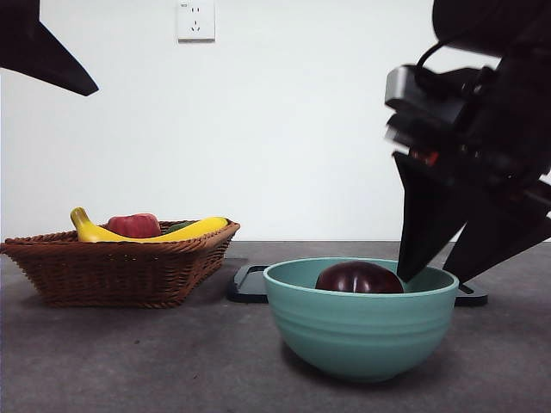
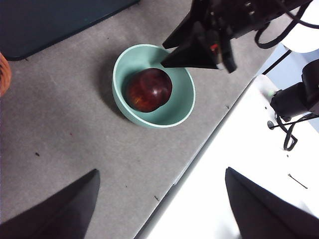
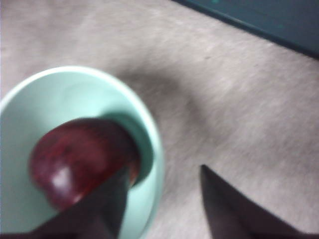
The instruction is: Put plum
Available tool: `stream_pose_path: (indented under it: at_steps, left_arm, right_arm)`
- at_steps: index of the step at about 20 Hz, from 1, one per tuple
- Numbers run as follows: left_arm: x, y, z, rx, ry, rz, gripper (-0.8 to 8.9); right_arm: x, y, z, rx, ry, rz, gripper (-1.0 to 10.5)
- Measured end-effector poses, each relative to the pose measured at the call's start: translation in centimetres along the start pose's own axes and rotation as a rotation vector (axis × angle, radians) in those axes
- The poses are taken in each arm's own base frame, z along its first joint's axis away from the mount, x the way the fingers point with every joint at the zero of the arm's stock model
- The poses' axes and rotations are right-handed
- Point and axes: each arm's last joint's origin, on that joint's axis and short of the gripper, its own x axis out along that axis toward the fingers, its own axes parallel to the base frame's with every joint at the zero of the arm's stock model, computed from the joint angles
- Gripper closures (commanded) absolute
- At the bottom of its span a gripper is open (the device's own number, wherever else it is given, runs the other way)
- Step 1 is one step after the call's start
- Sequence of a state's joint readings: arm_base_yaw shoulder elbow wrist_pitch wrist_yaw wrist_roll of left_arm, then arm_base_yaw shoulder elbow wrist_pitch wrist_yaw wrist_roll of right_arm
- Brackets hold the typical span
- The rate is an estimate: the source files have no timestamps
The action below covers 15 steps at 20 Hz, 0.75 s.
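The plum lies in the green bowl on the table, so the placing looks done. The right pincer hangs at the bowl's rim with jaws spread, gripping nothing, now closing on the rim. The left pincer waits well apart, released and empty

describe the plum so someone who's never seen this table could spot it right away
Find the teal bowl at the table's front, under the open right claw. The plum lies alone inside: round, glossy, dark maroon, far darker than the red apple in the wicker basket.
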<state>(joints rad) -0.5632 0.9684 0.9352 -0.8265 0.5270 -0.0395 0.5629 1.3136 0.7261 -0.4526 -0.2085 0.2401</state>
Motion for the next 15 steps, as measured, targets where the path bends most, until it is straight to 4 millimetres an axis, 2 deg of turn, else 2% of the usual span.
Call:
stream_pose_path:
  at_steps: [6,15]
  left_arm:
    - [0.0,0.0,0.0,0.0,0.0,0.0,4.11]
    - [0.0,0.0,0.0,0.0,0.0,0.0,4.11]
  right_arm:
    - [0.54,-0.01,0.15,-0.002,0.0,0.001,9.1]
    - [0.43,0.09,0.25,-0.003,-0.001,0.01,9.4]
